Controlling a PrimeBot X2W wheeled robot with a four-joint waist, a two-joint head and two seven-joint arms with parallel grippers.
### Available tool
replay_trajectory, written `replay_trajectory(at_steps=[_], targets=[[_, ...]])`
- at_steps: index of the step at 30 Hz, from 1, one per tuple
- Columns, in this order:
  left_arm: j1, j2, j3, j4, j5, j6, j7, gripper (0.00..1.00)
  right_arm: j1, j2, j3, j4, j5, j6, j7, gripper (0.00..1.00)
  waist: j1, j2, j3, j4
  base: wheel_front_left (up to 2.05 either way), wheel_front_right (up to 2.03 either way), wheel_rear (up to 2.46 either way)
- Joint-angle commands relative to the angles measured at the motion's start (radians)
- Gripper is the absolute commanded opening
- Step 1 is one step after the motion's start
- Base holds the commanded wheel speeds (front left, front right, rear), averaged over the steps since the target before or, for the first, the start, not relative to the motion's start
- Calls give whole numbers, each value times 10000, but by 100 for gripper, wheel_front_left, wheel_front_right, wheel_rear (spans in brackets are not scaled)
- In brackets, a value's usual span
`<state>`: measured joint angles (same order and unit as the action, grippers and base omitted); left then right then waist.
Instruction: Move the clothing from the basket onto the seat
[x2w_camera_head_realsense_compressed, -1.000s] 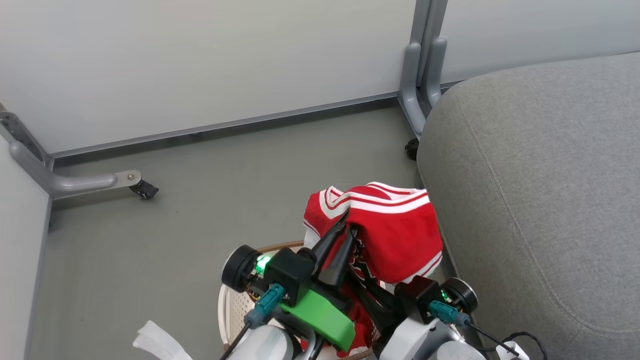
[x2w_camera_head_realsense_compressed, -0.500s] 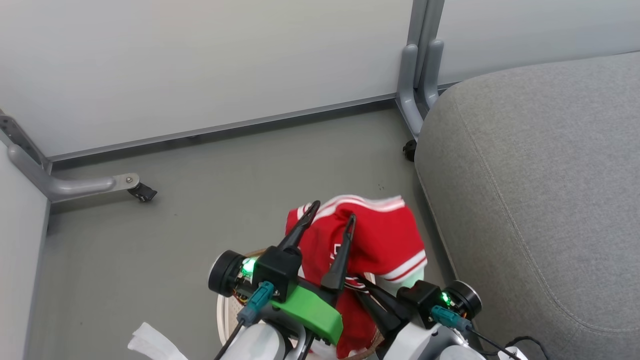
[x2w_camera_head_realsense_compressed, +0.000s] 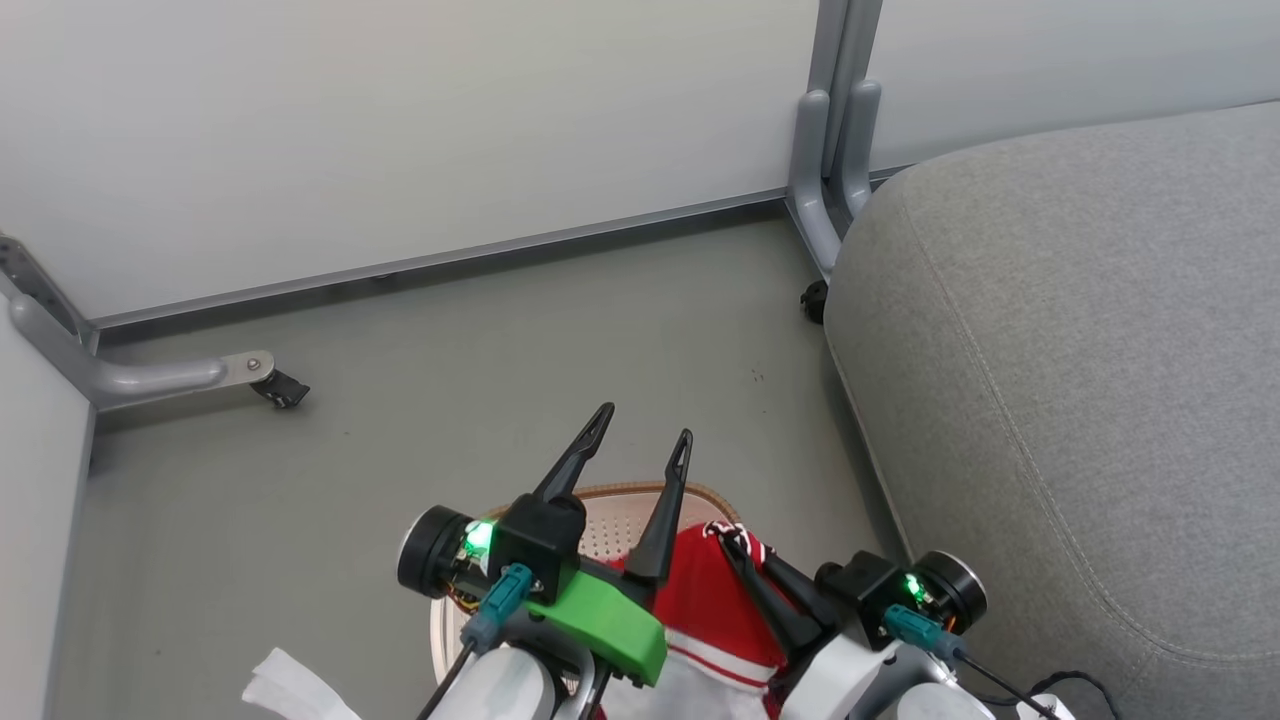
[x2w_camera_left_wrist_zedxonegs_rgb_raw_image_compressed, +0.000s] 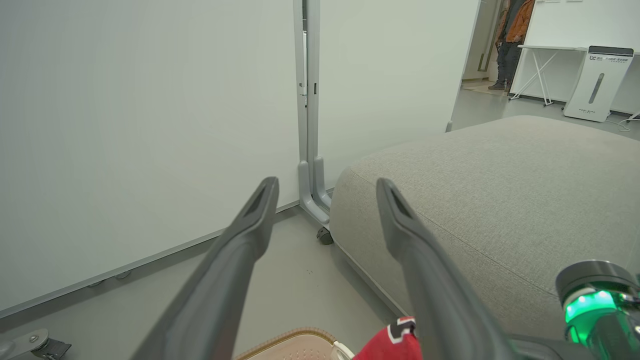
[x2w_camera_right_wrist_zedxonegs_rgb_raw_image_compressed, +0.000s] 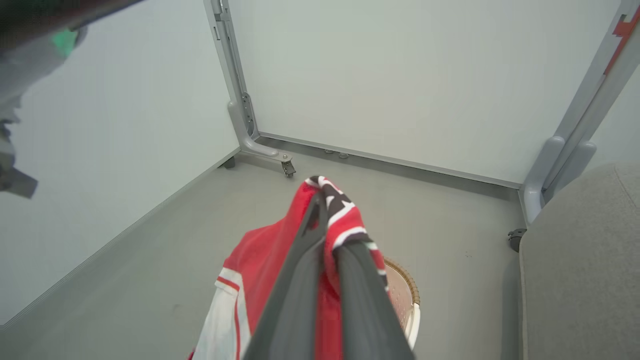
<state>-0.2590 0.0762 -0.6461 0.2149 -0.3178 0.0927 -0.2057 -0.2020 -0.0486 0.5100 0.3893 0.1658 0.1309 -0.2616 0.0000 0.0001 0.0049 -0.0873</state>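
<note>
Slippage is the main worry: the right gripper (x2w_camera_head_realsense_compressed: 738, 545) is pinched tight on just a striped edge of the clothing (x2w_camera_right_wrist_zedxonegs_rgb_raw_image_compressed: 260, 260), which hangs from it over the basket (x2w_camera_head_realsense_compressed: 610, 492), left of the seat (x2w_camera_head_realsense_compressed: 1080, 380) and not on it. With so small a bite, a quick swing right could pull the cloth free and drop it on the floor (x2w_camera_head_realsense_compressed: 450, 380) or into the gap beside the seat. Whether both garments hang from that pinch, I cannot tell. The left gripper (x2w_camera_head_realsense_compressed: 642, 428) stands wide open and empty just left of the cloth, its fingers pointing far; a loose fold could catch on them as the load passes. The seat's rounded near-left side rises between basket and cushion top, so low-hanging cloth would likely drag there. Farther off stand pale partition panels, a grey post (x2w_camera_head_realsense_compressed: 830, 150) with a castor (x2w_camera_head_realsense_compressed: 815, 298) at the seat's far corner, and a white strip (x2w_camera_head_realsense_compressed: 290, 685) lying near left.
</note>
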Motion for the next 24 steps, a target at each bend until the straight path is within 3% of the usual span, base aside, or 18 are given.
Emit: replay_trajectory(at_steps=[1,16,24], targets=[[-91,90,48,25,-59,61,-63,100,67,-33,-67,-103,-83,-3,-52,0,0,-1,7,-20,0,0,0],[290,614,19,154,-57,48,-194,100,111,-91,-1151,-1328,-661,-3,-52,0,0,-1,362,-616,0,0,0],[481,1022,316,488,38,-40,-528,100,438,-308,-1795,-2589,-971,-5,-52,0,0,-1,1088,-1487,0,0,0]])
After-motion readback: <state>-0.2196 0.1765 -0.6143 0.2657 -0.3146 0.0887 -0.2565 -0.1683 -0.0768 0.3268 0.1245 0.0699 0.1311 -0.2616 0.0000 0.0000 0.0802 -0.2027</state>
